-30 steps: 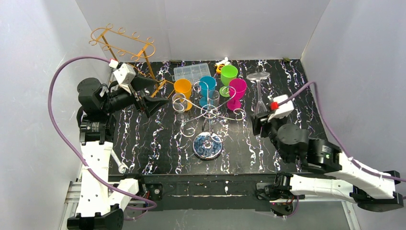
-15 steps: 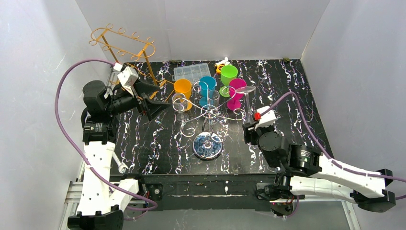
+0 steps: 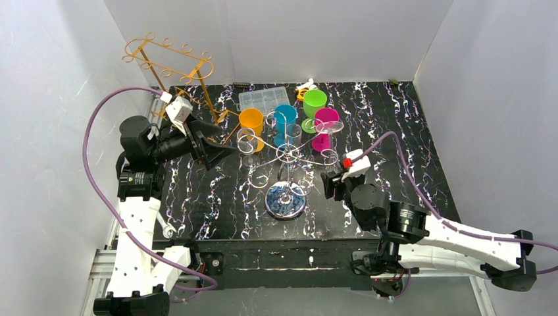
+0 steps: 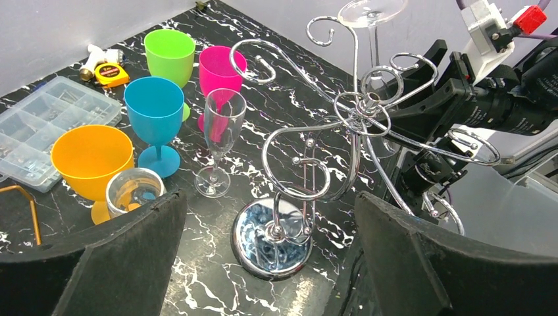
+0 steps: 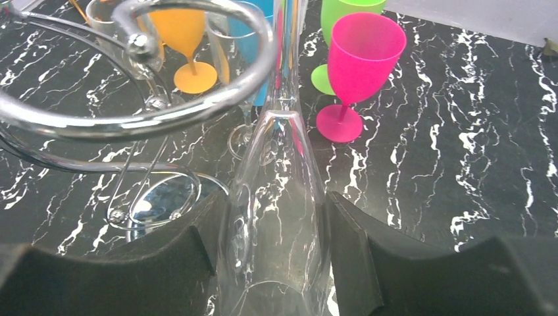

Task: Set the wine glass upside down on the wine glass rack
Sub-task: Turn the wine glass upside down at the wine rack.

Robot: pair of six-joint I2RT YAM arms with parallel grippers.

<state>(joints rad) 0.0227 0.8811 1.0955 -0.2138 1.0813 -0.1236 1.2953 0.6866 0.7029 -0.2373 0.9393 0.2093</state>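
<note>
Black marbled table [image 3: 408,131], right gripper [image 5: 276,220] clamped on inverted wine glass [image 5: 274,158] beside rack [image 4: 309,151] curl, left gripper [image 4: 266,210] spread apart.

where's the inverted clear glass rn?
Top view, right of centre: the glass is clamped foot-up in the right gripper, beside the chrome rack's right hooks, pink goblet just behind.

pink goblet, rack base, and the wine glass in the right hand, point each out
pink goblet [image 5: 365,56], right wrist view, on its bowl
rack base [image 4: 260,258], left wrist view, on the chrome disc
wine glass [image 5: 276,217], right wrist view, on its bowl
</note>
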